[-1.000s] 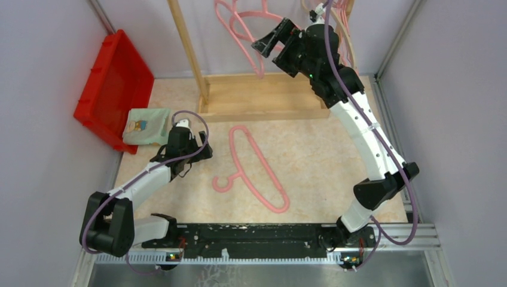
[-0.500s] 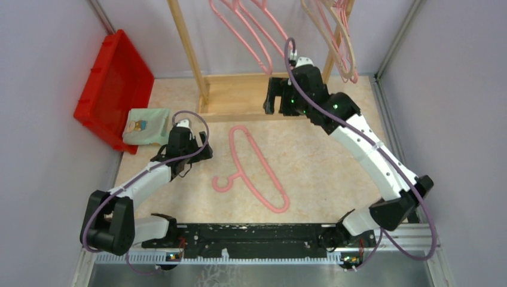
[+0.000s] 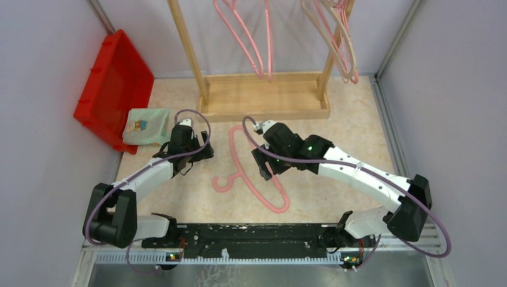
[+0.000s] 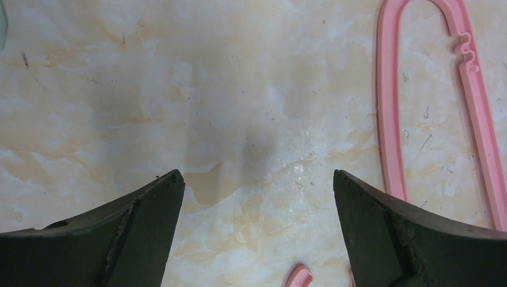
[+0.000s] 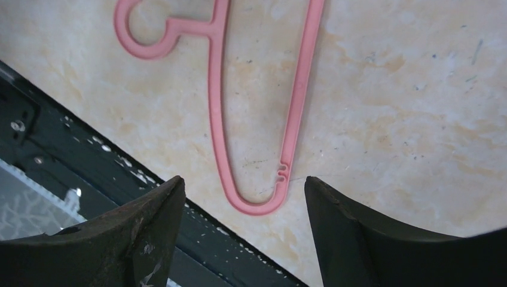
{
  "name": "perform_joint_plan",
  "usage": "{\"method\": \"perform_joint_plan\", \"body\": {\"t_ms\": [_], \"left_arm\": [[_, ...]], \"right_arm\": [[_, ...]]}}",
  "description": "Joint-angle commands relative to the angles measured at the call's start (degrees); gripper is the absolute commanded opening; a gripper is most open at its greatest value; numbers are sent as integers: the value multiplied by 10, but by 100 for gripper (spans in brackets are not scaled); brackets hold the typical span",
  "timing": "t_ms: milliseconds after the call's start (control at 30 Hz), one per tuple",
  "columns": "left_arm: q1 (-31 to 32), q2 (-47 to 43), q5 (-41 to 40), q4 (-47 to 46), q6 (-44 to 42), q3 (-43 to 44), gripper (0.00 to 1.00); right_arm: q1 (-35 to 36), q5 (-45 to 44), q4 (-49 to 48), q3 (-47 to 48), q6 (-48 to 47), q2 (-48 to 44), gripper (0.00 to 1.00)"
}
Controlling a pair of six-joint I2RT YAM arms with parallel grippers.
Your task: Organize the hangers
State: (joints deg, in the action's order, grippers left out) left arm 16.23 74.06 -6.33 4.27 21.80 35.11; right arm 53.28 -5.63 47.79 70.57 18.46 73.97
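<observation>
One pink hanger (image 3: 234,152) lies flat on the marbled table, its hook pointing left. My right gripper (image 3: 263,167) is open and empty, hovering over the hanger's middle. In the right wrist view the hanger (image 5: 215,119) lies ahead of the gripper (image 5: 245,182), its rounded end between the spread fingertips. My left gripper (image 3: 200,149) is open and empty just left of the hanger. In the left wrist view one end of the hanger (image 4: 388,119) is at the right of the gripper (image 4: 257,176). Pink hangers (image 3: 254,42) and beige and pink ones (image 3: 338,42) hang on the wooden rack.
The wooden rack's base (image 3: 263,98) stands at the back centre. A red bin (image 3: 113,84) leans at the back left, with a folded pale green cloth (image 3: 146,125) beside it. A black rail (image 3: 251,233) runs along the near edge. Grey walls close both sides.
My right arm has come down from the rack, empty, to just above the hanger on the table. The pink hangers on the rack have swung. The left arm has barely moved.
</observation>
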Motion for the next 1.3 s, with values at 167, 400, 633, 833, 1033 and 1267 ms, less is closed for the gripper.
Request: {"method": "perform_joint_plan", "body": {"t_ms": [167,400,633,833,1033,1267], "left_arm": [[-3,12,15,3,2,17,99],[-4,16,18,6,3,13,99],[-3,1,15,5,9,1,99],[-3,-17,14,8,16,-8,99],[-3,-23,14,16,17,-9,99],[-3,-33,14,20,17,-9,99]], "right_arm": [[37,44,-189,-107,-40,60,73],[68,47,-253,-122,-58,158,73],[72,37,-288,-150,-54,212,71],[76,31,-306,-174,-50,240,65],[85,4,-318,-205,-29,239,20],[88,8,-285,-201,-16,213,0]]}}
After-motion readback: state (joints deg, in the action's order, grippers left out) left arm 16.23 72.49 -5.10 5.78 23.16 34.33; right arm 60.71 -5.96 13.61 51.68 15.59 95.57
